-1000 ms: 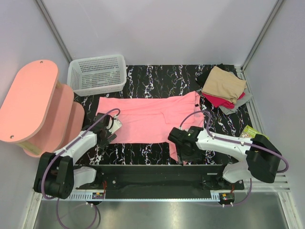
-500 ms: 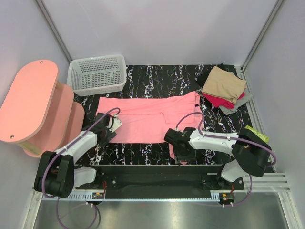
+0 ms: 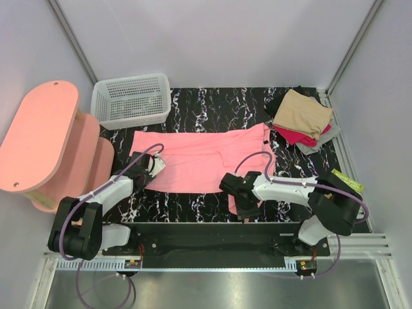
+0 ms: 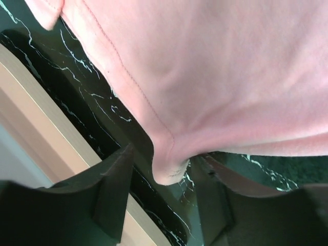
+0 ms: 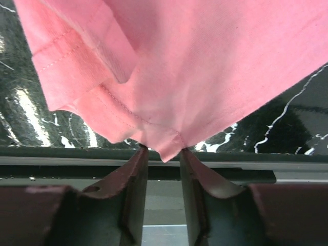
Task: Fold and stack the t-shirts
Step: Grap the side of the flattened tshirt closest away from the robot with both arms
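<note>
The bright pink t-shirt (image 3: 199, 158) lies spread flat across the middle of the black marble table (image 3: 212, 100), with one flap hanging toward the near edge. My left gripper (image 3: 147, 175) is at its near-left corner. In the left wrist view the jaws (image 4: 164, 189) stand open with that corner of the shirt (image 4: 215, 77) between them. My right gripper (image 3: 239, 205) is at the near flap. In the right wrist view it (image 5: 164, 154) is closing on a hemmed corner of the shirt (image 5: 195, 66). A stack of folded shirts (image 3: 301, 116), tan on top of red, grey and black, sits at the back right.
A white mesh basket (image 3: 132, 100) stands at the back left. A pink oval-topped stool (image 3: 38, 135) stands off the table's left side. A green book (image 3: 344, 179) lies at the right edge. The near table edge and rail run just under my right gripper.
My right gripper has come down to the shirt's flap. My left gripper has edged slightly forward onto the shirt's corner.
</note>
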Robot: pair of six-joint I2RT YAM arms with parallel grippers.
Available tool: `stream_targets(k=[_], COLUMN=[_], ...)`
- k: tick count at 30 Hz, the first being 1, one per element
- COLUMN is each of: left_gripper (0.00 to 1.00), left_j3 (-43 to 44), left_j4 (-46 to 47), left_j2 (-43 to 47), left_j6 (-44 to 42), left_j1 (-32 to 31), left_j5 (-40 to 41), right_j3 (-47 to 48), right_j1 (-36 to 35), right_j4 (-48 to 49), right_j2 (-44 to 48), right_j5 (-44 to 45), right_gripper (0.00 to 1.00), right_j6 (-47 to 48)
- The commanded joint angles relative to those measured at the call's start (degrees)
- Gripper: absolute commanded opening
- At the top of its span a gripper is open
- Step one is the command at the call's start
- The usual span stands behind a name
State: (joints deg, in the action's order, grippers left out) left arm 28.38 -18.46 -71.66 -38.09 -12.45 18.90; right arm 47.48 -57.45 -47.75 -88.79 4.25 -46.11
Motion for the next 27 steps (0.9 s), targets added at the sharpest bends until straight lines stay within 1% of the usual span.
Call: stream_targets(k=[1,2,3,4,7,8,10,11,12,20,23,27], left_gripper=[0.44,0.42,0.38,0.32,0.20,0.12,0.06,0.02,0.00,0.00,0.00,0.00], left_j3=[-3.07,-2.89,-2.89,-2.81,-2.19,-1.93,-1.58,-1.31,-1.31,0.18,0.62,1.15], left_j4=[-1.93,-1.93,-2.02,-2.28,-3.25,-3.51,-4.21,-4.74,-5.01,-7.47,-8.26,-9.14], left_j2=[-3.05,-2.96,-2.87,-2.61,-1.91,-1.38,-0.77,-0.24,0.20,4.16,5.04,5.74], left_j6=[1.44,1.35,1.35,1.26,1.17,1.08,1.00,1.00,0.91,-0.06,0.03,-0.23], left_j1=[0.05,0.05,0.05,0.05,0.05,0.05,0.05,0.05,0.05,0.05,0.05,0.05], left_j5=[-4.83,-4.75,-4.74,-4.74,-5.01,-4.92,-4.83,-4.75,-4.66,-4.22,-4.48,-4.13], right_j3=[0.15,0.07,-0.11,-0.20,-0.29,-0.37,-0.46,-0.55,-0.55,1.64,2.79,3.14], right_j1=[-0.38,-0.47,-0.38,-0.38,-0.47,-0.47,-0.38,-0.38,-0.38,-0.38,-0.38,-0.29], right_j4=[0.90,0.81,0.81,0.81,-0.06,-0.41,-2.08,-2.70,-4.18,-14.37,-16.58,-17.20], right_j2=[-0.94,-0.68,-0.59,-0.24,0.55,0.81,2.30,3.18,3.88,13.46,15.23,16.28], right_j5=[3.22,3.22,3.22,3.05,2.87,2.95,3.22,3.39,3.48,5.06,5.86,5.25], right_gripper=[0.31,0.29,0.24,0.15,0.05,0.01,0.00,0.00,0.00,0.00,0.00,0.00], right_j6=[0.05,-0.03,-0.04,-0.21,-0.47,-0.65,-0.91,-1.26,-1.27,-3.99,-4.25,-4.78])
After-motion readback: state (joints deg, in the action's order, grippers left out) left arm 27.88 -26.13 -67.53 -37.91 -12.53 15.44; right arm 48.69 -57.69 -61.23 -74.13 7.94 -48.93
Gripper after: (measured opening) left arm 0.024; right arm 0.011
